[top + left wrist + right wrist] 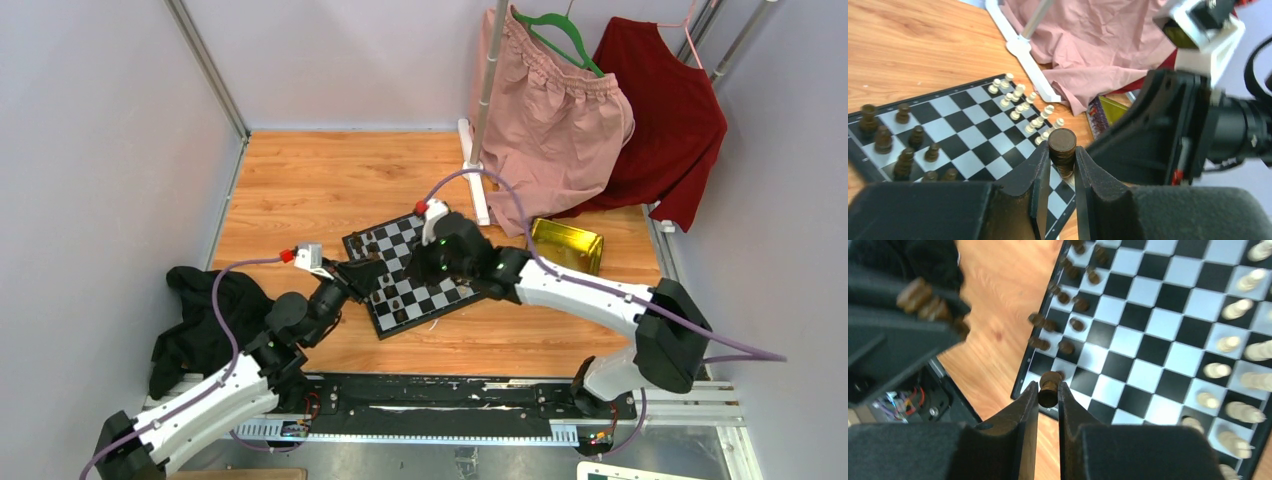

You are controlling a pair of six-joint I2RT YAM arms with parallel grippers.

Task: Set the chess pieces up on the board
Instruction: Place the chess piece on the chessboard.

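Two tools, left tool (375,275) and right tool (418,268), meet over the board (410,275) (top view). Left wrist: left tool clamps a dark piece (1062,147) above the board. Right wrist: right tool clamps a second dark piece (1049,389) at its edge.

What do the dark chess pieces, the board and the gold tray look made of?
The dark chess pieces look like turned wood: brown, ringed ridges, dull sheen. The board seems a smooth printed sheet, plastic or coated card, faintly glossy; which, unclear. The gold tray looks like polished metal or foil, with mirror-like glints.
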